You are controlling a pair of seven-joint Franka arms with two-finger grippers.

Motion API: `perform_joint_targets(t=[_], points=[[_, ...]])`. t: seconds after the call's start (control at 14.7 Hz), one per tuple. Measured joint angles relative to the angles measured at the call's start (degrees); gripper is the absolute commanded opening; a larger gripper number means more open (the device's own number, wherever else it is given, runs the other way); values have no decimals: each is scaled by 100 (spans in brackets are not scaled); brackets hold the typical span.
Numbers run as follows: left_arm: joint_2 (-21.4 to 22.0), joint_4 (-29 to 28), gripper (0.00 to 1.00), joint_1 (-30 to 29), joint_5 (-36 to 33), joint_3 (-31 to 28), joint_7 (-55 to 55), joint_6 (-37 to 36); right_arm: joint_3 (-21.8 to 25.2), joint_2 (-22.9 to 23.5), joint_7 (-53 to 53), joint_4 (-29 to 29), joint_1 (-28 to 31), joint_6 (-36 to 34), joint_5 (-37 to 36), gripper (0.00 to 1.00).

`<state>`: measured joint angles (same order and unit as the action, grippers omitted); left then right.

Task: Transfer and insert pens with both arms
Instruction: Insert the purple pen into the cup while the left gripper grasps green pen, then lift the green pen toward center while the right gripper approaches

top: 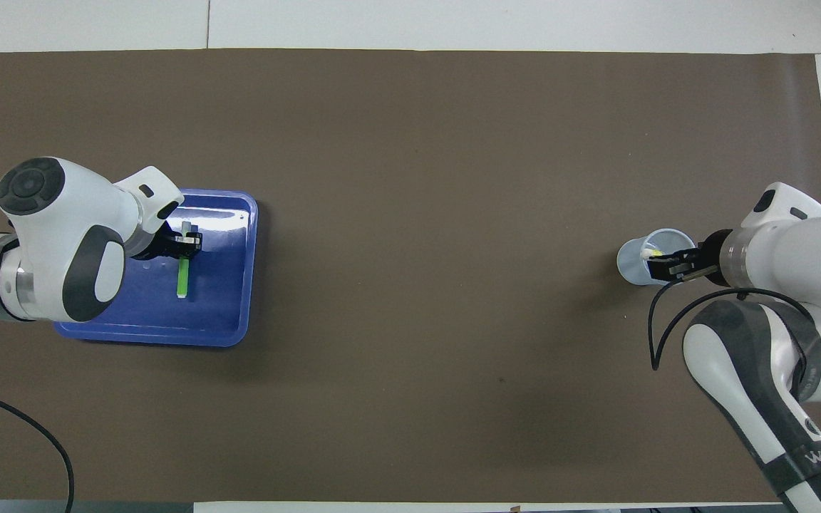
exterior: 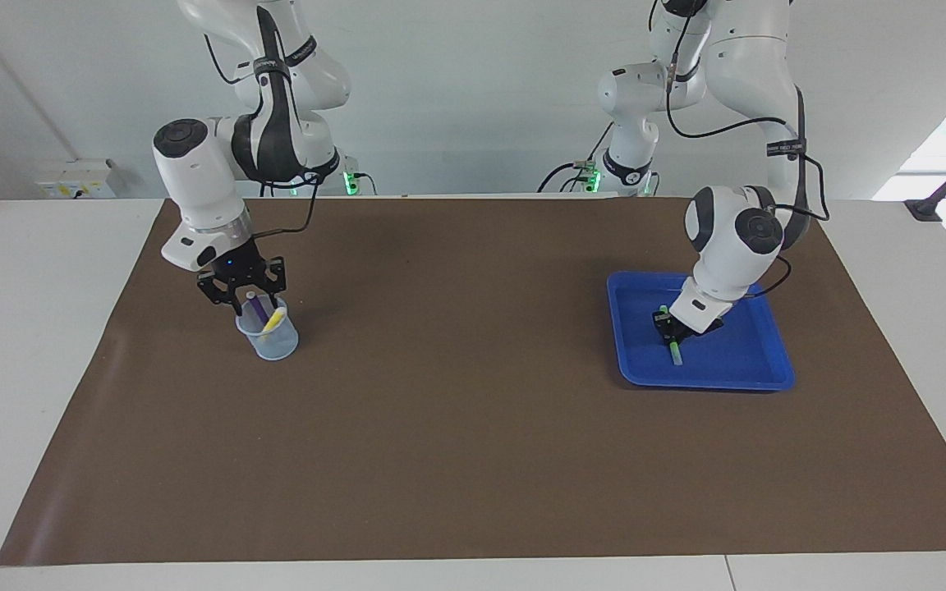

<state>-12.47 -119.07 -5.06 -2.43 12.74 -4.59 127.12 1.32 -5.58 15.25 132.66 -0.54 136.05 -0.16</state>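
Note:
The green pen [exterior: 675,351] lies in the blue tray [exterior: 748,365] at the left arm's end of the table. My left gripper [exterior: 668,326] is down in the tray, its fingers closed near the pen's end farther from the robots. The overhead view shows the same pen [top: 182,276], gripper [top: 188,244] and tray [top: 229,313]. The purple pen [exterior: 259,309] and the yellow pen [exterior: 273,321] stand in a clear cup [exterior: 269,341] at the right arm's end. My right gripper [exterior: 255,297] hangs open just over the cup [top: 635,262], around the purple pen's top.
A brown mat [exterior: 456,394] covers most of the white table. My two arms' green-lit bases [exterior: 350,180] stand at the robots' edge of the mat. A black clamp [exterior: 929,209] sits at the table's corner by the left arm.

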Motion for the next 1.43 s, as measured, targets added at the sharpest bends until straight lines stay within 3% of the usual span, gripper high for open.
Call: perform_joint_targets(t=[0.2, 0.41, 0.61, 0.82, 0.96, 1.23, 1.43], points=[[4, 356, 0, -8, 0, -10, -6, -514, 0, -84, 0, -278, 0, -242, 1, 100], [13, 746, 0, -52, 17, -14, -24, -1196, 1, -222, -2, -743, 0, -975, 1, 100], [46, 1486, 0, -77, 464, -27, -428, -2247, 9, -255, -263, -1432, 2, -1894, -1, 100], [128, 2161, 0, -61, 1157, 11, -1571, -3111, 8, -213, -708, -2280, 2, -2905, -18, 100], [252, 2319, 0, -47, 1881, 32, -2637, -3294, -10, -61, -970, -2907, 0, -3526, -122, 100], [622, 2299, 0, 14, 3382, 66, -5053, -3401, -91, 405, -1447, -4003, -11, -4453, -145, 100], [930, 2082, 0, 275, 4245, 104, -6382, -3382, -166, 516, -1607, -4148, -59, -4636, -145, 100]])
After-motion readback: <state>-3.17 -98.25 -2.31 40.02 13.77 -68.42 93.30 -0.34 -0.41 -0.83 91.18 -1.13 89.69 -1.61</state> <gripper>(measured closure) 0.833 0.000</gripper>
